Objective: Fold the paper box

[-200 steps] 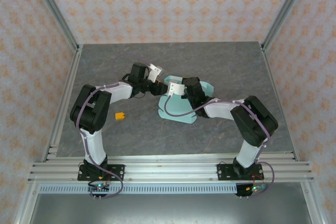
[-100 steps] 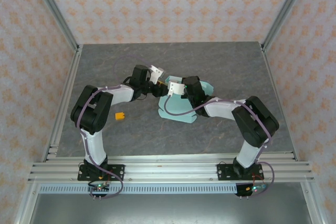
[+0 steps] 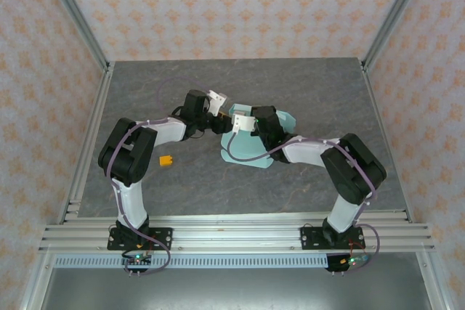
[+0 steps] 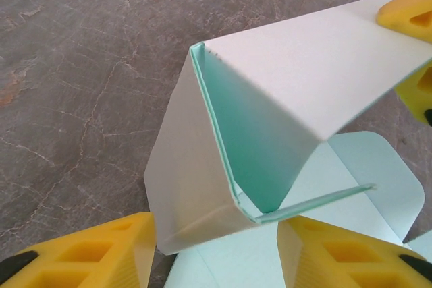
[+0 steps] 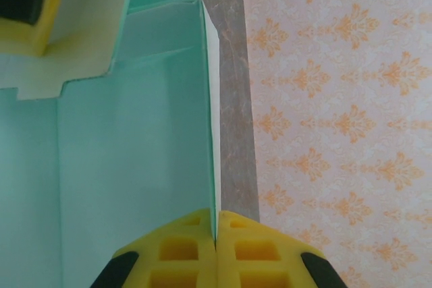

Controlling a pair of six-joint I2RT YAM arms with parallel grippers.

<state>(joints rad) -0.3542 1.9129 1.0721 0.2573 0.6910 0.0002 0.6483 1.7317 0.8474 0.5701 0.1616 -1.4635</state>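
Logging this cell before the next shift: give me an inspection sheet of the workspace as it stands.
Surface: grey marbled table, no spills seen.
Job's things: paper box, part folded, one panel raised, flaps flat on the table.
Clutter: small orange piece, left of the box and apart from it.
Grippers: left gripper open, fingers either side of the raised fold; right gripper shut on an upright panel edge.
Cables: purple cable loops from the right arm, over the card.
Surroundings: patterned walls, aluminium frame.

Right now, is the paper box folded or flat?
Partly folded: panels of the paper box stand creased up, while other flaps lie flat on the table.
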